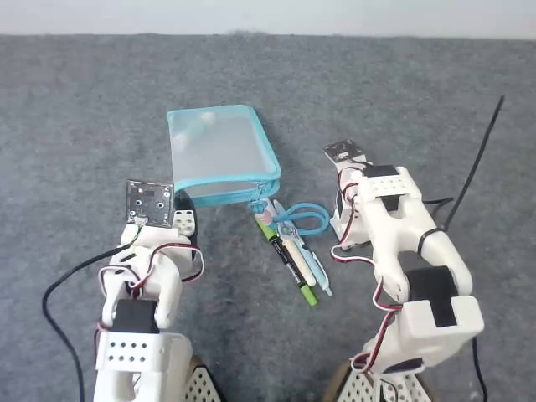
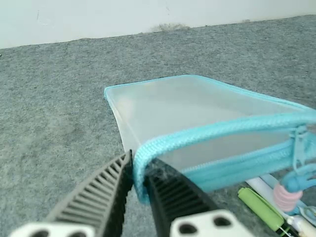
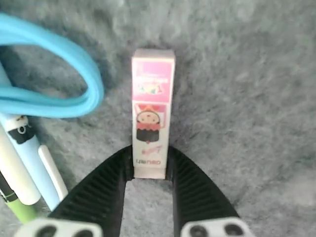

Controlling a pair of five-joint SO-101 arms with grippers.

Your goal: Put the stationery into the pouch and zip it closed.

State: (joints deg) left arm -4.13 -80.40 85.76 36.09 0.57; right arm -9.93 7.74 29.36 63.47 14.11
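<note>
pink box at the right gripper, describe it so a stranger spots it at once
Start at the clear pouch with blue trim, go to the pens and blue strap loop by its zip. Beside the strap loop, gripped by the right gripper, lies the pink box: short, squared, pink and white with a cartoon figure, unlike the thin pens.

Grey felt table (image 1: 84,100) — white wall (image 1: 268,17) behind.

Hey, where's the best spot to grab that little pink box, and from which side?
Across its long narrow sides near one end, coming from above: the pink box lies flat, with bare carpet on both sides of that end. The right gripper clasps it that way.
</note>
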